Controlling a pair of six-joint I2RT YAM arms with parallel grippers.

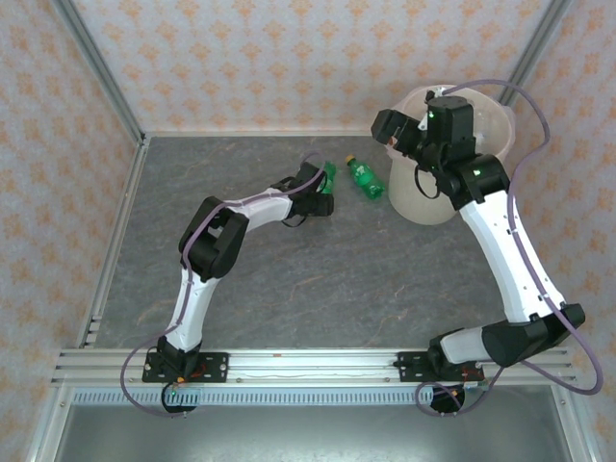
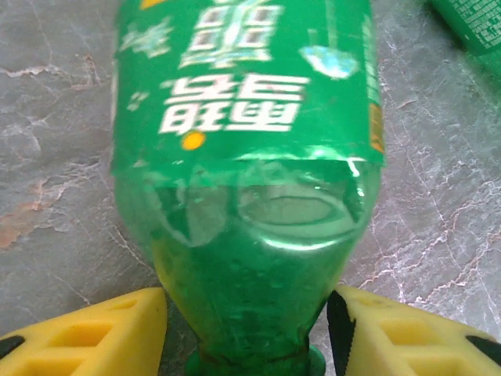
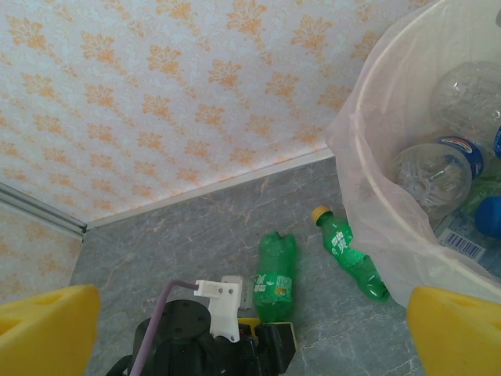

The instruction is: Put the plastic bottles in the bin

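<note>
Green plastic with a green label: that is the green bottle (image 2: 250, 196) lying flat on the grey desk (image 1: 289, 289). Its label has big white Chinese letters, seen upside down from the left wrist, with a small yellow dot beside them. The left hand (image 2: 249, 313) has this bottle between its yellow fingers (image 2: 102, 329), which press on both sides just above the neck. A second green bottle (image 1: 366, 180) with a yellow cap lies near it, apart from it, and just beside the bin (image 1: 423, 197). Its label has white writing too small to read. The cream bin stands at the far right of the desk, with a thin clear bag (image 3: 368, 204) over its rim. Inside lie clear bottles (image 3: 438, 168) with blue labels, a blue cap (image 3: 491, 215) and a barcode strip (image 3: 458, 243). The right hand (image 3: 254, 313) hangs over the bin's rim, spread wide and holding nothing. Nothing lies between the held bottle and the bin but the second bottle.
</note>
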